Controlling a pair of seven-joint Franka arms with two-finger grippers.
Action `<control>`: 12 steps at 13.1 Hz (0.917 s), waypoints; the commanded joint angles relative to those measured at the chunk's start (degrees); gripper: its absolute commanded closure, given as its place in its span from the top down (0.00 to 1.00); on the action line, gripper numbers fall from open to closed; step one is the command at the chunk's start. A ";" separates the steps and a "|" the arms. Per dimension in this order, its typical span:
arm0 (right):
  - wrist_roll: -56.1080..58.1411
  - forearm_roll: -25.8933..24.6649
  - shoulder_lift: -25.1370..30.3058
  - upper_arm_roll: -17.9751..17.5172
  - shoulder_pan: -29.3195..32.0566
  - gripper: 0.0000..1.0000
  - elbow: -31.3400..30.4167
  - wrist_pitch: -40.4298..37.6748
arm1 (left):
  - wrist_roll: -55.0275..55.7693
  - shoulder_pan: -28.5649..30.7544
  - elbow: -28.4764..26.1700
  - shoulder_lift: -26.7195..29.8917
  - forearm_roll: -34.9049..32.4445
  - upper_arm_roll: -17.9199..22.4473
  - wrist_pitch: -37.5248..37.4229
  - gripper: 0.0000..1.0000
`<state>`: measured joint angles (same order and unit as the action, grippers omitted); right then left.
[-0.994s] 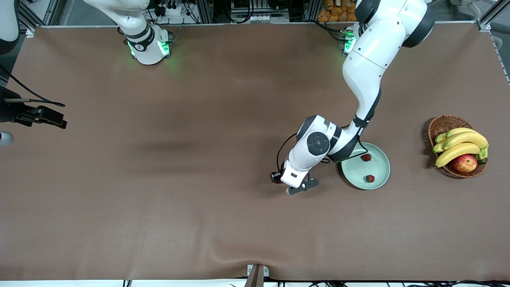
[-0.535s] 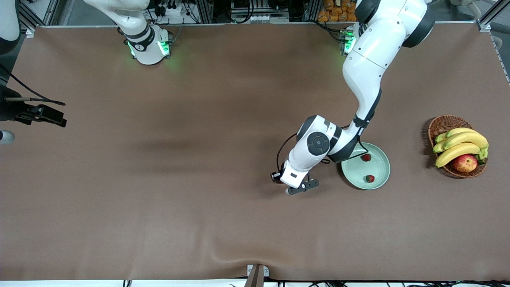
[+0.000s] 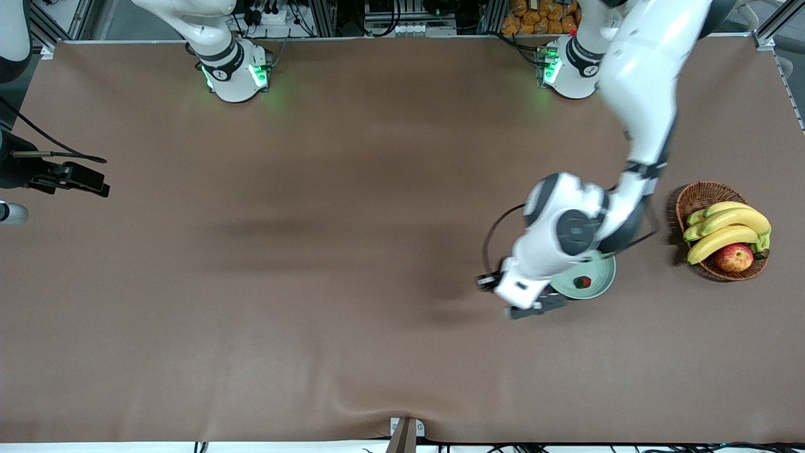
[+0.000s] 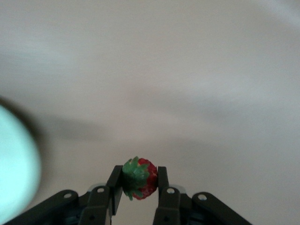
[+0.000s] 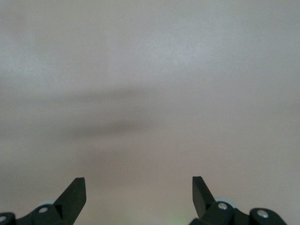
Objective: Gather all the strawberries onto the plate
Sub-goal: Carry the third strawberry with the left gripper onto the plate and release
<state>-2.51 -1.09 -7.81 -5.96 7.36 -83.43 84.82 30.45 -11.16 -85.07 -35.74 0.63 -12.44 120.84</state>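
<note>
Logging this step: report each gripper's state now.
Left gripper: shut on a strawberry.
Right gripper: open, holding nothing.

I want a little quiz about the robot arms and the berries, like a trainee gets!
1. True or false: the left end effector is shut on a strawberry.
2. What fruit lies in the basket with the bananas? A) apple B) orange C) pear
3. Fill in: the strawberry seen on the table lies on the ____.

Key: 1 true. 2 A, the apple. 3 plate.
</note>
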 commanded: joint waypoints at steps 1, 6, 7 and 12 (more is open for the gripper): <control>0.22 0.74 1.49 0.60 -0.24 1.00 -1.12 -0.18 | -13.34 6.65 -8.85 5.05 -1.07 -0.48 -3.33 0.00; 0.22 0.82 1.49 5.52 -4.73 1.00 -1.12 -0.09 | -26.05 13.79 -18.72 4.62 -1.07 -0.39 6.41 0.05; 0.22 0.82 1.49 5.52 -4.73 1.00 -1.12 -0.09 | -26.05 14.67 -18.38 3.93 -1.07 -0.48 6.60 0.21; 0.14 0.82 1.31 5.52 -4.81 1.00 -1.12 -0.09 | -22.03 14.59 -17.14 10.13 -0.98 -0.48 3.37 1.00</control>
<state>-2.51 -0.98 -7.81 -1.19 3.17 -83.46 84.81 5.19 3.26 -101.50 -31.47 0.47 -12.76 127.13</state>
